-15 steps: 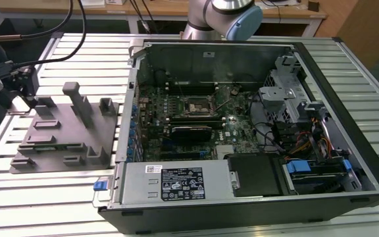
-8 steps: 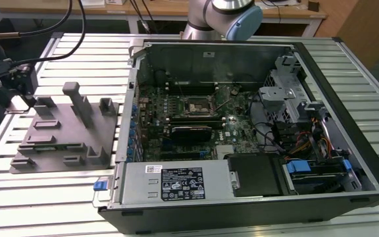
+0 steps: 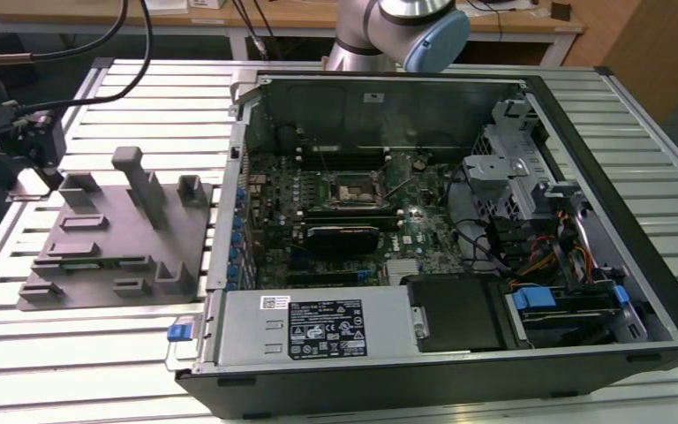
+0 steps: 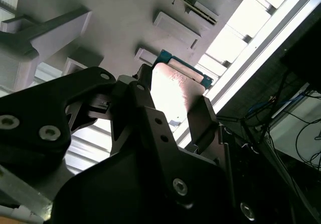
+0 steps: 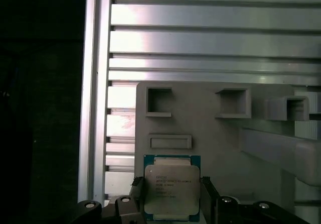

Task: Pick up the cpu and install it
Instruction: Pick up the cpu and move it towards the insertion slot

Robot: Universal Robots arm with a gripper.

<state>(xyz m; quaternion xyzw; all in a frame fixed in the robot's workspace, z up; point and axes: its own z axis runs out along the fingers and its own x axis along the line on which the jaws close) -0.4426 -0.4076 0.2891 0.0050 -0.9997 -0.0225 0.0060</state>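
In both wrist views the cpu (image 5: 172, 188) (image 4: 176, 89), a flat square chip with a pale silver top and a green rim, sits between my gripper's (image 5: 172, 196) (image 4: 173, 102) black fingers (image 5: 207, 193), one against each side. The gripper is shut on the cpu, well above the back left corner of the grey fixture (image 5: 210, 133). In the exterior view the gripper (image 3: 35, 177) hangs at the far left, over the fixture's (image 3: 116, 234) back left corner. The motherboard socket (image 3: 351, 188) lies inside the open computer case (image 3: 651, 265), near the exterior view's middle.
The grey fixture carries raised blocks and posts (image 3: 130, 168) beside the gripper. Slatted metal tabletop (image 3: 103, 371) surrounds it. Cables (image 3: 116, 44) hang at the exterior view's upper left. The case holds a power supply (image 3: 315, 327), drive cage (image 3: 516, 168) and wiring.
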